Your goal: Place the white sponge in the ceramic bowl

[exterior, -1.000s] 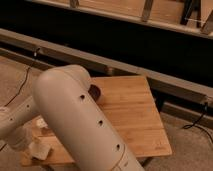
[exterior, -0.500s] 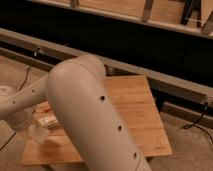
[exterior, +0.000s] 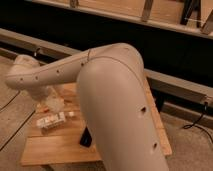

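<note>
1. One black cable lies on the floor at the far left, beside the wooden worktop.
2. At the left, the wrist end of the arm is above the worktop's left edge, and from there the gripper hangs down as a pale shape well above the left part of the worktop.
3. The gripper is shut, but whether it is grasping something cannot be told.
4. Below the gripper, a clear bottle with a white label lies on its side on the worktop, and the two do not touch.
5. The white sponge cannot be made out for sure. If it is anywhere in view, it is in the pale shape at the gripper.
6. A little to the right, a flat dark object lies on the worktop, partly under the arm.
7. In the middle, the big cream arm rises to its elbow and covers much of the worktop. The ceramic bowl does not show.
8. To the right of the arm, a strip of bare wood is seen.
9. At the far right, another black cable hangs from the grey rail down to the floor.
</note>
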Controlling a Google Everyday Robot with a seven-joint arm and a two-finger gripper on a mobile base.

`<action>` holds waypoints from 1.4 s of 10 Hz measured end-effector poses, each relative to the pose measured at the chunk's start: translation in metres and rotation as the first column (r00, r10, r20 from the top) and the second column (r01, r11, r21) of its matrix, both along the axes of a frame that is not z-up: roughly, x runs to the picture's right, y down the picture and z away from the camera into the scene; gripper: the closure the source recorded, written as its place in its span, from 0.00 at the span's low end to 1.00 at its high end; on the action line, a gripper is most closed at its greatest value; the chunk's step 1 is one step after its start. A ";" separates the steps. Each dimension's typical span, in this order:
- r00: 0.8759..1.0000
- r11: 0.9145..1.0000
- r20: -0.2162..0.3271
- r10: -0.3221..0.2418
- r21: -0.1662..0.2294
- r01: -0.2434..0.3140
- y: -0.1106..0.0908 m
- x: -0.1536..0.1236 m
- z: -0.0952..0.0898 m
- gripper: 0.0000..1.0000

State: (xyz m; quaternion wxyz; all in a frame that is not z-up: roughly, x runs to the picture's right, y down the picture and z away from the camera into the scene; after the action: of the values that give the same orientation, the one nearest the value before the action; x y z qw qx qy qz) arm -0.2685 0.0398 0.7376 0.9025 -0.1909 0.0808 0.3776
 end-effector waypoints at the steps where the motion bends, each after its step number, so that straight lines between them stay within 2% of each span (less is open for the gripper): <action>1: 0.999 0.999 -0.020 0.031 0.023 -0.031 -0.014 0.010 0.004 1.00; 3: 0.993 0.993 -0.068 0.099 0.066 -0.094 -0.045 0.031 0.015 1.00; 6: 0.975 0.980 -0.122 0.184 0.095 -0.173 -0.079 0.055 0.035 1.00; 9: 0.945 0.960 -0.172 0.277 0.097 -0.264 -0.104 0.084 0.053 1.00; 10: 0.920 0.943 -0.208 0.332 0.090 -0.320 -0.113 0.105 0.066 1.00; 11: 0.904 0.933 -0.229 0.360 0.085 -0.350 -0.117 0.118 0.073 1.00; 12: 0.890 0.923 -0.246 0.384 0.077 -0.377 -0.120 0.129 0.080 1.00; 14: 0.873 0.911 -0.271 0.407 0.053 -0.408 -0.121 0.141 0.093 1.00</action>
State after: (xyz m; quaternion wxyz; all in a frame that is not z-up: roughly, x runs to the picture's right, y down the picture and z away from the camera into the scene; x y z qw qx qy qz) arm -0.1271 -0.0809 0.8308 0.7819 -0.1517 0.1647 0.5817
